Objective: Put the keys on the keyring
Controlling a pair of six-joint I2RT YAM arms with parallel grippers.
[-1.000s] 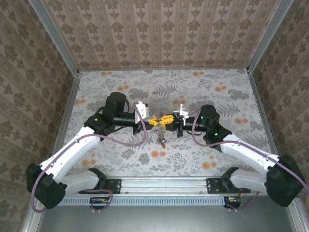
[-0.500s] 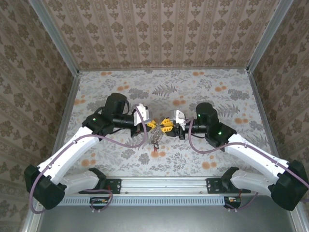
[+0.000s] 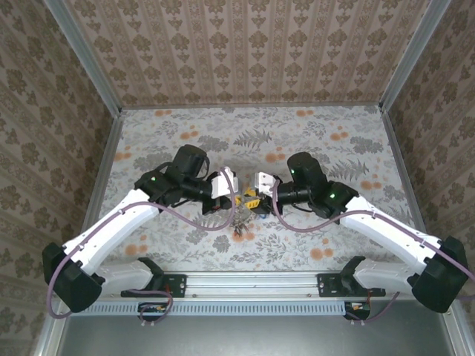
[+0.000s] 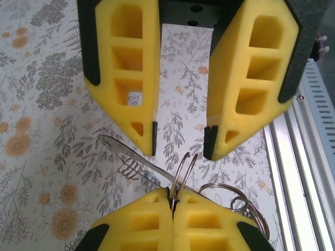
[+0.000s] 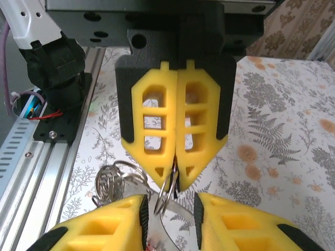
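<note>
Obs: left end effector (image 4: pixel 172 201) has its fingers together, clamped on the thin edge of the keyring (image 4: pixel 181 170), which is held above the floral surface (image 3: pixel 334 133) near mid-workspace. The right end effector (image 5: pixel 168 209) faces it tip to tip, fingers apart. A metal key blade (image 4: pixel 133 156) shows in that gap; contact unclear. Other keys (image 5: pixel 112 180) hang bunched beside the left fingertips.

table (image 3: pixel 312 126) far half: free | centre: left hand (image 3: pixel 240 199), right hand (image 3: pixel 253 201) blocking
</note>
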